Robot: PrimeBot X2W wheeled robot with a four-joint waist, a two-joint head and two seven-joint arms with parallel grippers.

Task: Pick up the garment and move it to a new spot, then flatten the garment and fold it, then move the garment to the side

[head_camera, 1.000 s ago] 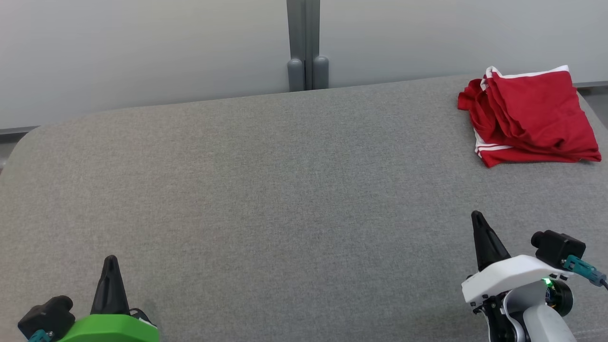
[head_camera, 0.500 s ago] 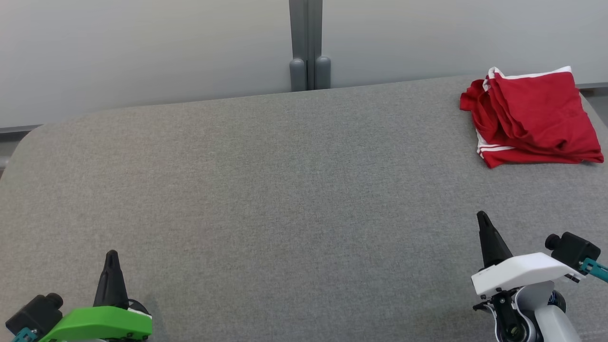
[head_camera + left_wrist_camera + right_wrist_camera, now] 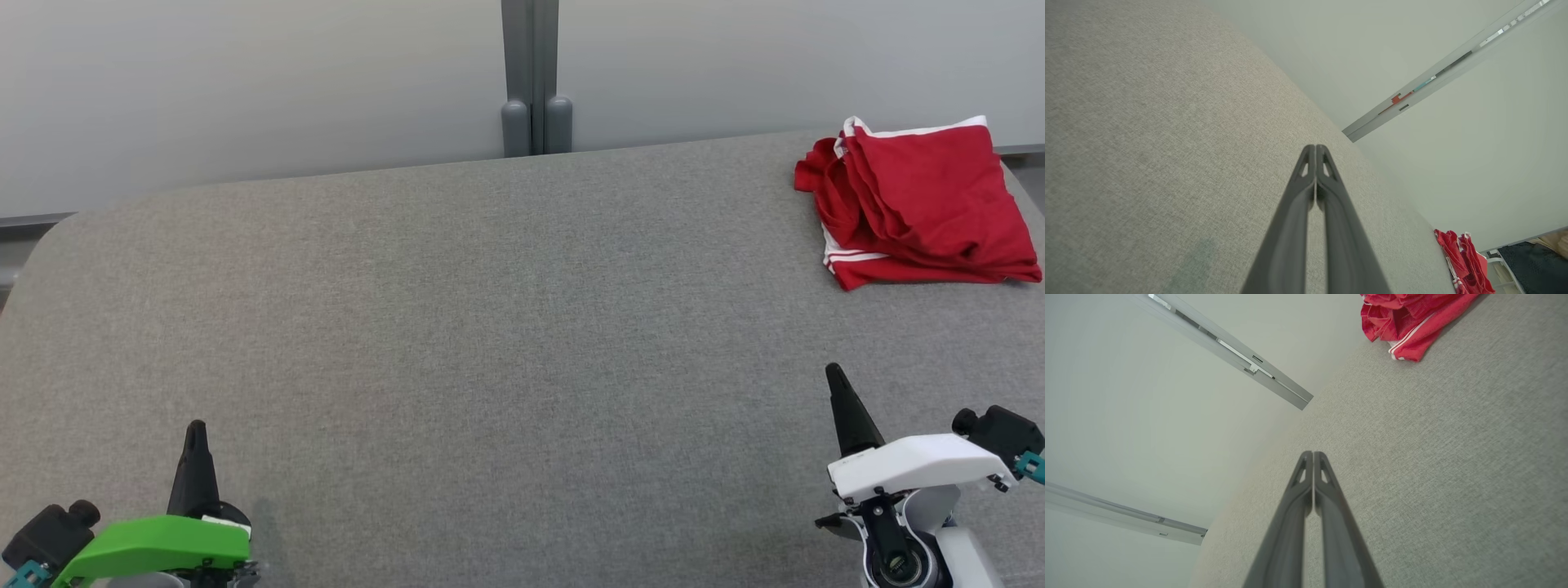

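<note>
The garment [image 3: 918,204] is a red piece with white trim, lying folded in a loose stack at the far right of the grey table [image 3: 490,327]. It also appears in the left wrist view as the garment [image 3: 1461,261] at the lower right and in the right wrist view as the garment [image 3: 1408,318] at the top. My left gripper [image 3: 196,429] sits at the lower left, shut and holding nothing; its tips [image 3: 1315,148] meet. My right gripper [image 3: 833,371] is at the lower right, well short of the garment, shut and holding nothing, tips together [image 3: 1312,454].
Pale wall panels stand behind the table with a grey vertical post [image 3: 535,77] at the middle. The table's far edge curves down at the left corner [image 3: 49,237]. A dark bin or cloth [image 3: 1535,261] lies beyond the garment.
The whole head picture has shifted a little to the right, so the camera moved. Both grippers have barely moved from their places. The garment lies as before.
</note>
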